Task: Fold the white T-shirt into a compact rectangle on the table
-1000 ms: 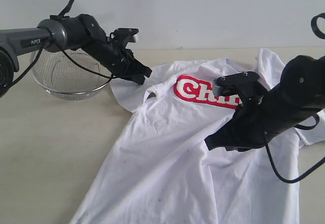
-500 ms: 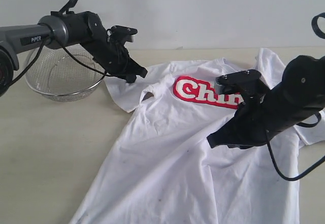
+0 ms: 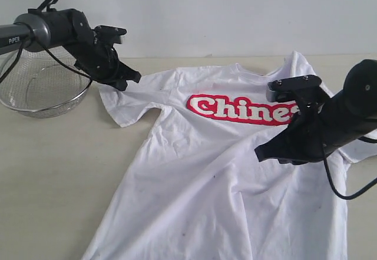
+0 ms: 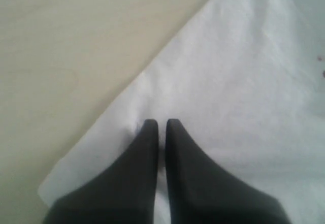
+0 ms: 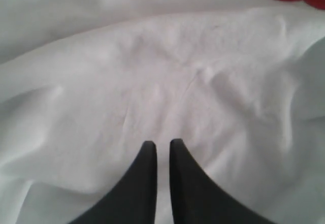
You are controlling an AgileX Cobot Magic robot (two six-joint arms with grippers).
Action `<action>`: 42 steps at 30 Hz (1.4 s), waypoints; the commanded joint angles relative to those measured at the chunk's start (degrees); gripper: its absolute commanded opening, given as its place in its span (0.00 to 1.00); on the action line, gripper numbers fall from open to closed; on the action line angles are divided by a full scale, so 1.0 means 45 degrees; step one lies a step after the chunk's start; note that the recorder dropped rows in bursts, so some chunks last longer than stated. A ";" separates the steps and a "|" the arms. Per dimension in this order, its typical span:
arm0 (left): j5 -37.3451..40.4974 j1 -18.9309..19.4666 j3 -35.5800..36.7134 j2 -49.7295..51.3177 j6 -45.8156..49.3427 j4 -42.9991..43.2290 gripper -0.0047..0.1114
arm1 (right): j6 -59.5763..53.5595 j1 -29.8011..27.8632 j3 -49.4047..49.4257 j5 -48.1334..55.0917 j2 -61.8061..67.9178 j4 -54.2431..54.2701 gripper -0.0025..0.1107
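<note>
At the far left a wire-mesh basket (image 3: 35, 92) stands on the table (image 3: 53, 171), apart from the work. Just beside it, the left gripper (image 3: 131, 79) sits at the outer corner of the near sleeve. Its jaws are clenched, and the sleeve stretches out toward them, so they seem to pinch a bit of cloth. The white T-shirt (image 3: 212, 183) lies chest-up across the middle and right of the table. It is opened out nearly to full spread, with the red lettering (image 3: 238, 109) readable and the collar toward the far edge. The body still carries soft wrinkles, and its lower hem runs out of the exterior view. Over the right side of the chest, below the lettering, the right gripper (image 3: 260, 154) has its jaws pressed almost together, tips at the fabric. Whether any cloth is caught between them cannot be told. As a judgement, the task is at its start: the shirt is being laid flat, and no fold has yet been made. The sleeves, the sides and the lengthwise folds all remain.
</note>
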 commanded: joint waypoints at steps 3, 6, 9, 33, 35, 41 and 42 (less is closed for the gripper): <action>0.0745 -0.0153 -0.0019 -0.0826 0.1944 -0.2197 0.08 | 0.0061 -0.0108 -0.0176 -0.0853 -0.0274 -0.0111 0.05; 0.0861 -0.0480 -0.0113 -0.1495 0.1944 -0.2197 0.08 | 0.0309 -0.0108 -0.0701 -0.1120 -0.0389 -0.0111 0.05; 0.1585 -0.0893 -0.0113 -0.1909 0.2097 -0.2404 0.08 | 0.0309 -0.0118 -0.1391 -0.1426 -0.0389 -0.0111 0.05; -0.0267 -0.3281 0.0294 0.0329 0.2163 -0.1885 0.08 | 0.0300 -0.0543 -0.0337 0.2664 -0.0284 -0.0015 0.02; -0.0380 -0.3123 0.0294 0.0454 0.1930 -0.1795 0.08 | 0.0300 -0.0287 -0.0210 0.2818 -0.0284 -0.0015 0.02; -0.0530 -0.2348 0.0294 0.0504 0.1373 -0.1026 0.08 | 0.0348 0.0410 0.0076 0.3400 -0.0284 -0.0003 0.02; -0.0500 -0.2223 0.0294 0.0504 0.1295 -0.1025 0.08 | 0.0446 0.0498 0.0076 0.3451 -0.0284 -0.0003 0.02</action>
